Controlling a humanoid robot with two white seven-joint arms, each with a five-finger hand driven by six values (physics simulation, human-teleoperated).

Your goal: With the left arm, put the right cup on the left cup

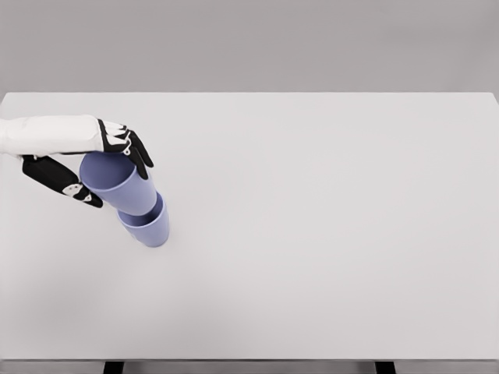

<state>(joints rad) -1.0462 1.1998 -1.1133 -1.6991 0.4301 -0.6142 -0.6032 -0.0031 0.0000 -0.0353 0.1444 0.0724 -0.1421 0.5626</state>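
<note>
No text, label, brand, number or sign is being shown legibly anywhere; nothing readable is being carried on any surface in view.

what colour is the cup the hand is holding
Periwinkle blue, like the cup beneath it; the held cup shows clearly in the head view.

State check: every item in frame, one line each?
Upper blue cup: tilted, above the lower cup, gripped near its rim.
Lower blue cup: on the table, below the upper cup.
Left robot hand: closed around the upper cup.
White table: carries the lower cup.
</note>
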